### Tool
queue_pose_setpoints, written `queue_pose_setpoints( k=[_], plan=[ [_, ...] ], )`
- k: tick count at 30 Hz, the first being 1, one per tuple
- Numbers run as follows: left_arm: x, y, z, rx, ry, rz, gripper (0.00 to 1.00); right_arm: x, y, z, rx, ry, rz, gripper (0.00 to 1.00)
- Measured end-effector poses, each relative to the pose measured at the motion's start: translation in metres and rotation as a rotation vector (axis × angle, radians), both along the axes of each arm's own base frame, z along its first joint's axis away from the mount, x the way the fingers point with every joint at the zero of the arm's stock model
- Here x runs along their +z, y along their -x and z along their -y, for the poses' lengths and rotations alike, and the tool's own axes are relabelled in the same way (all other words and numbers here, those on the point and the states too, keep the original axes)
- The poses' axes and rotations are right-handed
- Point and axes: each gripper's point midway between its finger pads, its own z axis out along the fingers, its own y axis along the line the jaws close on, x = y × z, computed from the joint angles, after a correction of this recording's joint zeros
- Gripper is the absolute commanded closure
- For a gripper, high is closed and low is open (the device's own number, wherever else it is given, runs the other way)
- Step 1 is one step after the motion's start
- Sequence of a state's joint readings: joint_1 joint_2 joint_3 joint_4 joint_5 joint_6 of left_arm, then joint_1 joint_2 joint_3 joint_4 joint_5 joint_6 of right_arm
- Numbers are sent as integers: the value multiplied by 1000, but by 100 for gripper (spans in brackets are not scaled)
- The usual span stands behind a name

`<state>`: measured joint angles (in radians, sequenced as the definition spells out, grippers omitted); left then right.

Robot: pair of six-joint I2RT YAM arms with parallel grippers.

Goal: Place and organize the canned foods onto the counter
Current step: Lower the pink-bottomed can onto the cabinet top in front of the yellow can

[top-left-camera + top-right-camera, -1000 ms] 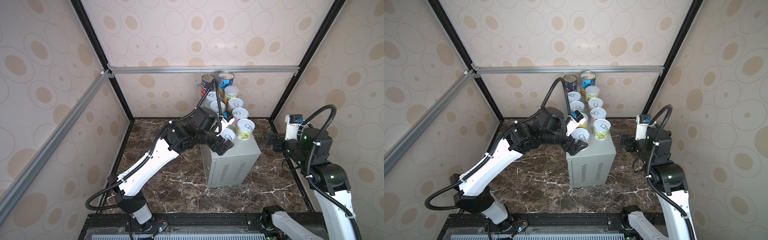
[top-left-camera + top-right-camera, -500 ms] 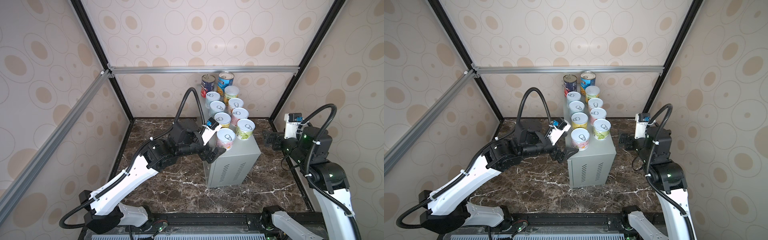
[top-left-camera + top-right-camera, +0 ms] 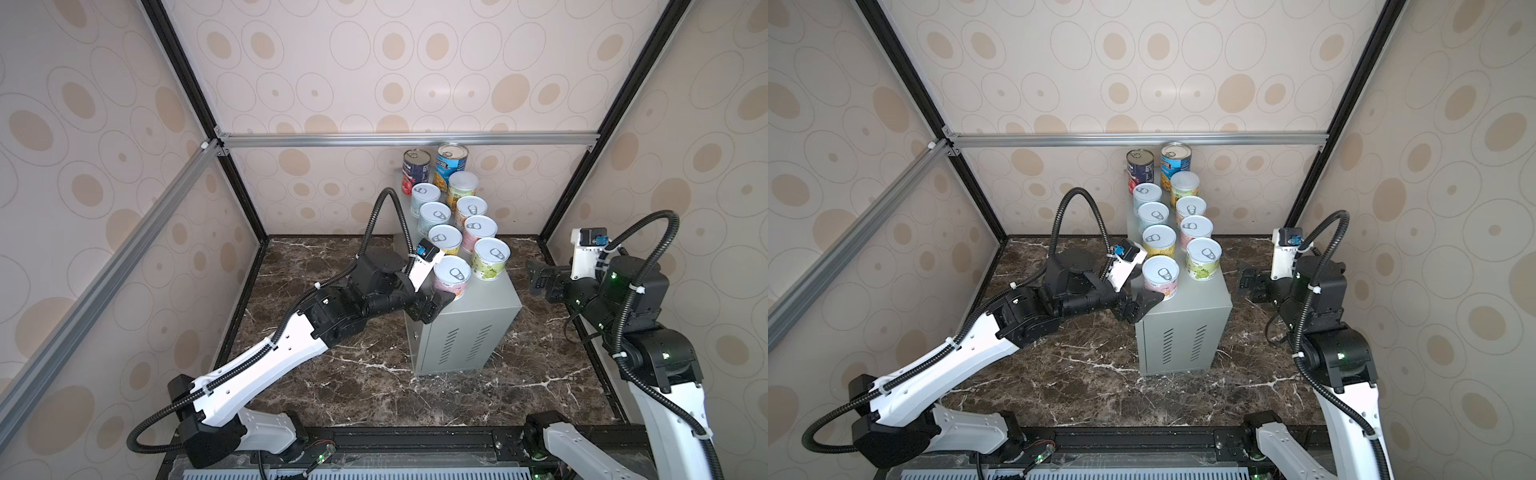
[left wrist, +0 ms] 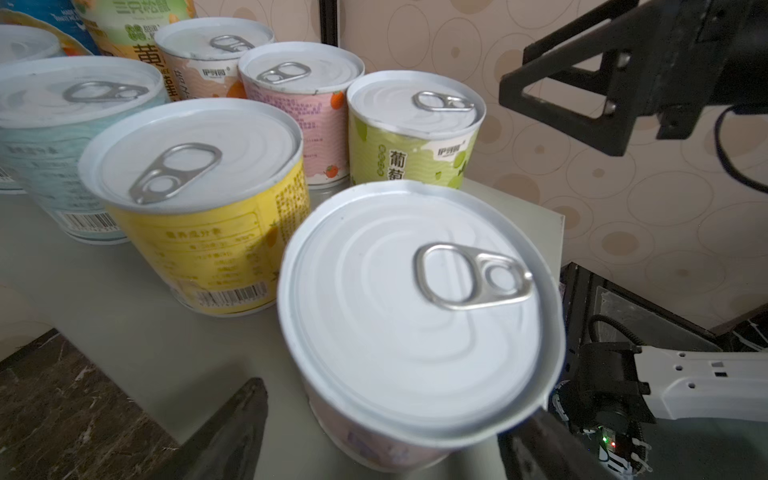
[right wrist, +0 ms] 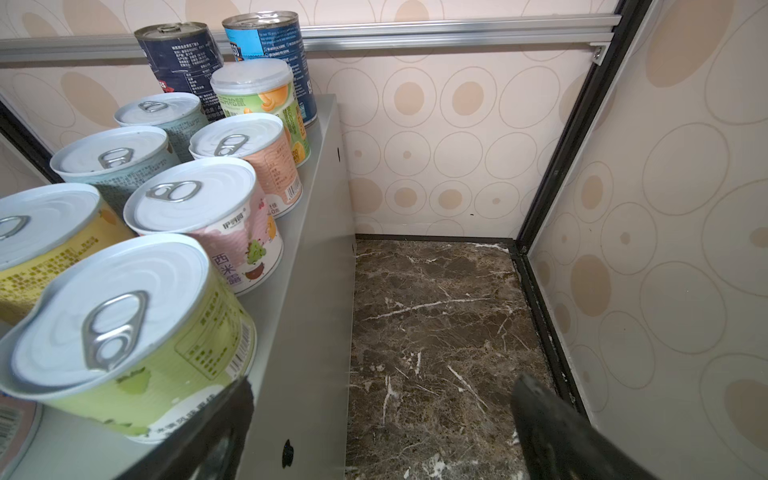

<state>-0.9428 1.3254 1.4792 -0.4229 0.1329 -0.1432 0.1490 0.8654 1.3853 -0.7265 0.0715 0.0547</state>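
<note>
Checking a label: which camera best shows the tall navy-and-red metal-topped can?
Right wrist view: the navy-and-red metal-topped can shows its printed side. Both top views show lid and some label; left wrist misses it.

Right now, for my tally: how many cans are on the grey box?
10, in two rows of five: navy can forward to front pink can, blue-yellow can forward to green can. None looks hidden.

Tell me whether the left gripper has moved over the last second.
Yes. The left gripper has shifted only slightly, staying beside the front pink can at the left edge of the grey box, near its front corner.
</note>
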Motion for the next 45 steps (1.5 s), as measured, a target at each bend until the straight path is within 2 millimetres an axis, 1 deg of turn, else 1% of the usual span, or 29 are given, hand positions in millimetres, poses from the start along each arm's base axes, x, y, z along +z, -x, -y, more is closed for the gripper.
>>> queue_pose_setpoints(
  k=[8,19,28,30,45],
  plan=[
    [1,-5,2,21,23,9,24,2,2,2,-7,2,6,0],
    [-6,-9,6,27,22,10,25,2,2,2,-10,3,7,0],
    [-5,-12,10,26,35,18,26,2,2,2,-9,7,7,0],
    [-5,-13,11,26,37,20,28,2,2,2,-8,10,7,0],
    [-5,-15,14,23,45,25,29,0,2,3,-11,20,2,0]
  ],
)
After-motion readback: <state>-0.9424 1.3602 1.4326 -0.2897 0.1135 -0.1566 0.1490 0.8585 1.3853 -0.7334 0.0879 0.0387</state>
